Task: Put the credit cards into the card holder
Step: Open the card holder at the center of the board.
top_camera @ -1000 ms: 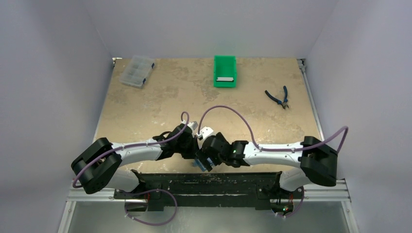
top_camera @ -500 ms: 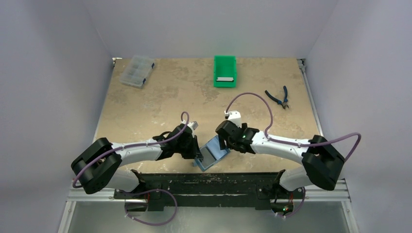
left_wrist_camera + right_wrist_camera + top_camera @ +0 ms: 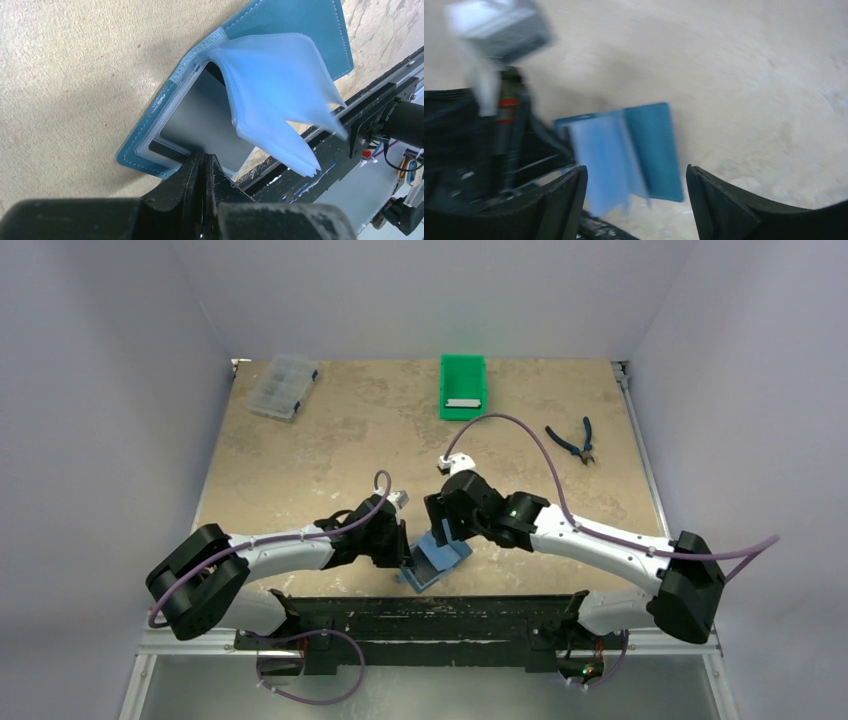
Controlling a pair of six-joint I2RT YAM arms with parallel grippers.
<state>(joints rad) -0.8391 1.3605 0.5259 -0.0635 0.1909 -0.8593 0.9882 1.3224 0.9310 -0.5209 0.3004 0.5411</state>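
Though open flat, teal card holder (image 3: 300, 30), pale translucent sleeves (image 3: 280, 90) aloft.

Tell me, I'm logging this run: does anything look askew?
The card holder lies open, skewed at the table's near edge; its clear sleeves stand fanned up, not flat, the left gripper pinching its edge.

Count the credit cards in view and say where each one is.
2. One silvery card lies in the green bin at the far edge; one grey card sits in the open card holder. Others may be stacked beneath or hidden behind sleeves.
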